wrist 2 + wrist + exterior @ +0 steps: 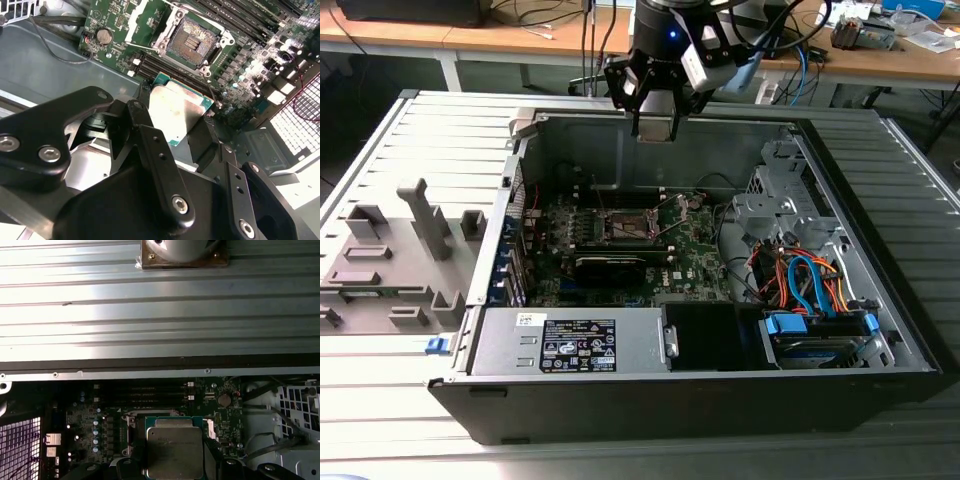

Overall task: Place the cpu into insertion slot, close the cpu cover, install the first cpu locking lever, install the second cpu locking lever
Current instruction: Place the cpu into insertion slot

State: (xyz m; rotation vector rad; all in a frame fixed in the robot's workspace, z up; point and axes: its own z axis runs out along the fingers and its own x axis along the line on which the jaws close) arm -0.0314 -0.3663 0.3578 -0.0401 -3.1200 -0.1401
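Observation:
My gripper (656, 128) hangs over the far wall of the open computer case (510, 200), well above the motherboard. It is shut on the cpu (179, 111), a flat silver-topped chip with a green edge, clamped between the black fingers (145, 130). The insertion slot (192, 42) lies below with its brownish contact field exposed inside a silver rim. In the exterior view the insertion slot (628, 225) sits mid-board. In the first wrist view the cpu (175, 447) covers most of the slot. I cannot tell the cpu cover and the levers apart from the socket's metal frame.
A long black card (610, 262) lies just in front of the socket. The grey power supply (570, 340) fills the near side, and a drive cage with blue and orange cables (810, 285) stands at the exterior view's right. Grey fixtures (400, 250) sit outside the case.

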